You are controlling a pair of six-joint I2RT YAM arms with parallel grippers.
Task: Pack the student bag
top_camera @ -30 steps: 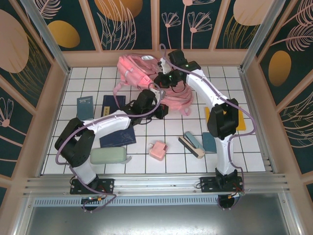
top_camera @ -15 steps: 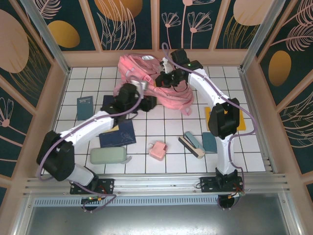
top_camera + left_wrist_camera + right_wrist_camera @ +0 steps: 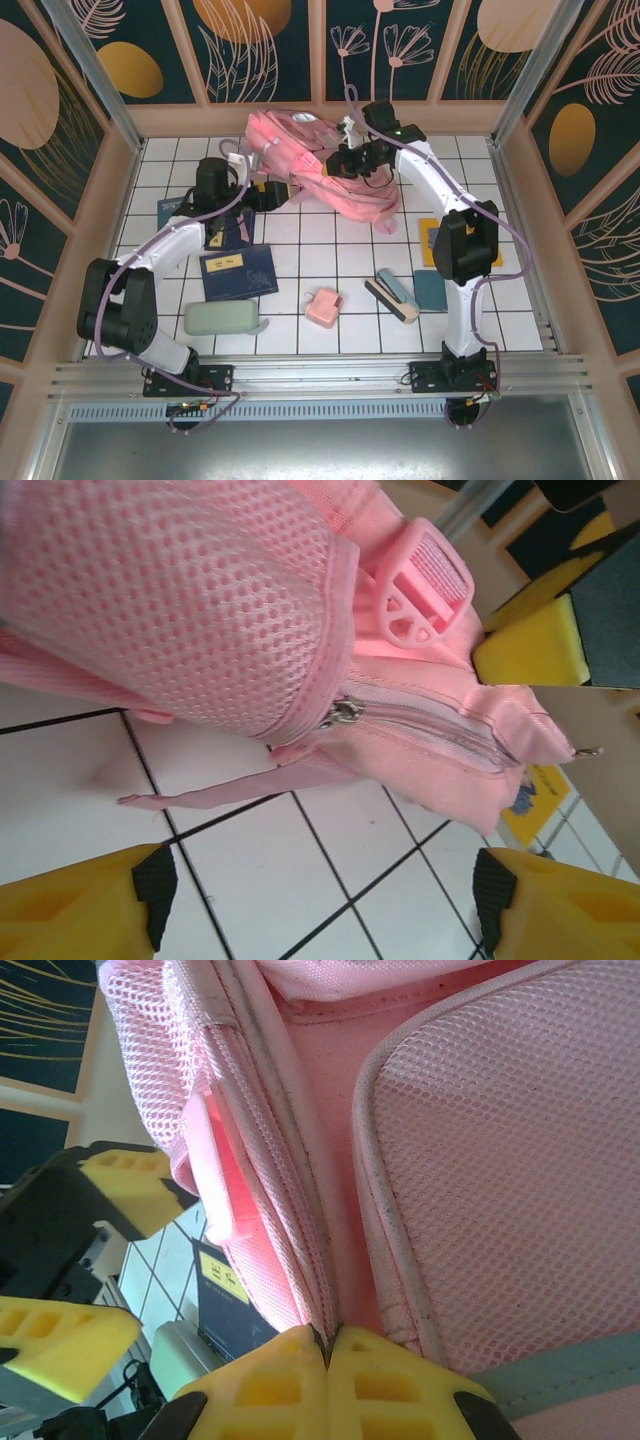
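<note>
The student bag (image 3: pixel 320 170) is a large pink backpack lying at the back of the tiled table. In the top view my left gripper (image 3: pixel 268 192) sits just left of the bag. The left wrist view has that gripper (image 3: pixel 325 890) open over bare tile, its mesh pocket and zipper (image 3: pixel 345 712) just ahead and nothing between the pads. My right gripper (image 3: pixel 345 160) reaches over the bag from the right. In the right wrist view it (image 3: pixel 327 1345) is shut on a seam of the pink bag (image 3: pixel 480 1160).
A navy book (image 3: pixel 238 272), two more navy books (image 3: pixel 173 218) to the left, a green case (image 3: pixel 222 318), a small pink box (image 3: pixel 323 306), a brush-like item (image 3: pixel 392 295) and a yellow pad (image 3: pixel 437 240) lie on the tiles. Wooden walls ring the table.
My left gripper has opened and drawn back leftward from the middle of the bag to its left edge. The bag's top has shifted slightly right. The right gripper keeps its hold.
</note>
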